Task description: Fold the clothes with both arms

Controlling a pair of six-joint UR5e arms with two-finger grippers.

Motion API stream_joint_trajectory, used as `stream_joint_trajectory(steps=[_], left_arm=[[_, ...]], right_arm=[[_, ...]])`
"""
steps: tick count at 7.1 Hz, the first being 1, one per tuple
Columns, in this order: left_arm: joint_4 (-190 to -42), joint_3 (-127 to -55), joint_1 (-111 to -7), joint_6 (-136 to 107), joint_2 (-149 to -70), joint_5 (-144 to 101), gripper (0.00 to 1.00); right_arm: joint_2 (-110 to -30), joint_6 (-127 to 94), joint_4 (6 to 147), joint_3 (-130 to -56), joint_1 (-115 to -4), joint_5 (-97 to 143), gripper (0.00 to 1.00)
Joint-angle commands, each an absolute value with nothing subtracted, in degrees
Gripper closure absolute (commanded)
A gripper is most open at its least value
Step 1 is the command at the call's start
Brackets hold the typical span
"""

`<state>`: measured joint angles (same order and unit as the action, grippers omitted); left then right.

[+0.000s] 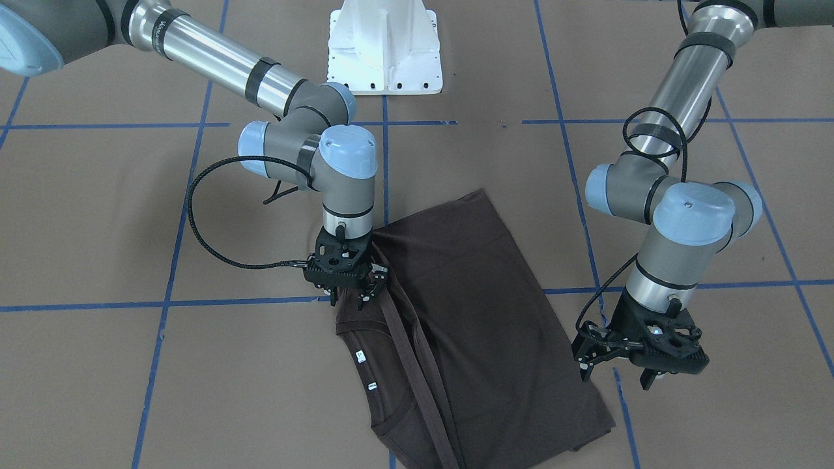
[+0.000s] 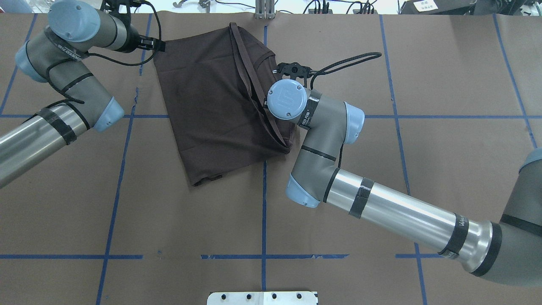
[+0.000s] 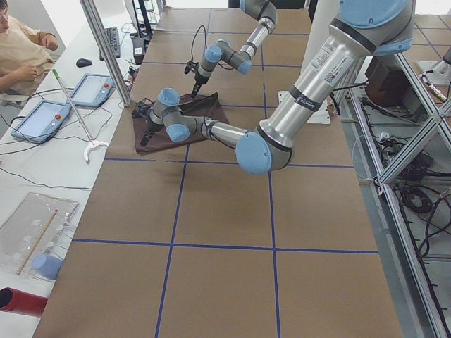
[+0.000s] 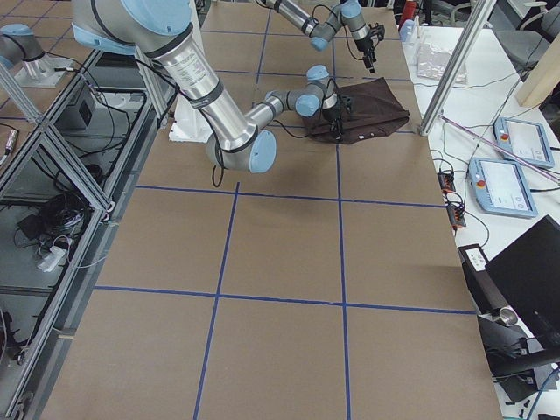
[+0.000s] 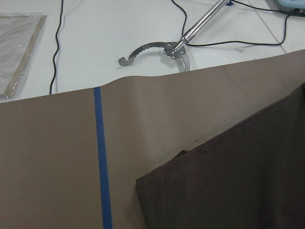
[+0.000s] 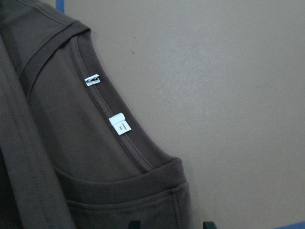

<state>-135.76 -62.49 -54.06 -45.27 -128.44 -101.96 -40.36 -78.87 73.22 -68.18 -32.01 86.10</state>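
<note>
The dark brown T-shirt [image 1: 469, 293] lies folded lengthwise on the brown table, also visible from overhead [image 2: 211, 106]. Its ribbed collar with the white tags [image 6: 119, 125] points toward my right side. My right gripper [image 1: 350, 296] stands open over the shirt's edge just by the collar, its fingertips apart with nothing pinched. My left gripper [image 1: 616, 371] hangs open just off the opposite long edge, near a far corner of the shirt [image 5: 238, 181]. Seen from overhead, the left gripper [image 2: 157, 44] sits right at that corner.
The white pedestal base [image 1: 384, 52] stands at the robot's side of the table. Blue tape lines [image 2: 264, 203] grid the surface. Beyond the far edge lie a metal grabber tool [image 5: 176, 50], tablets [image 3: 42, 120] and cables. A person [image 3: 21, 49] sits there.
</note>
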Motion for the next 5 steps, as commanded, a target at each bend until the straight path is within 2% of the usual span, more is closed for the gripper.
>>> stream_joint_trajectory(steps=[1,2,3,5], left_arm=[[-135.8,-62.5,-54.1,-45.3,-128.4,-102.0,0.00],[-135.8,-62.5,-54.1,-45.3,-128.4,-102.0,0.00],[-135.8,-62.5,-54.1,-45.3,-128.4,-102.0,0.00],[-135.8,-62.6,-54.1,-45.4,-128.4,-102.0,0.00]], right_arm=[[-40.6,-79.2,73.1,-68.1,-31.8,86.0,0.61],[-40.6,-79.5,73.0,-68.1,-31.8,86.0,0.73],[-40.6,-79.6,73.0,-68.1,-31.8,86.0,0.96],[-40.6,-80.0,73.0,-68.2,-31.8,86.0,1.00]])
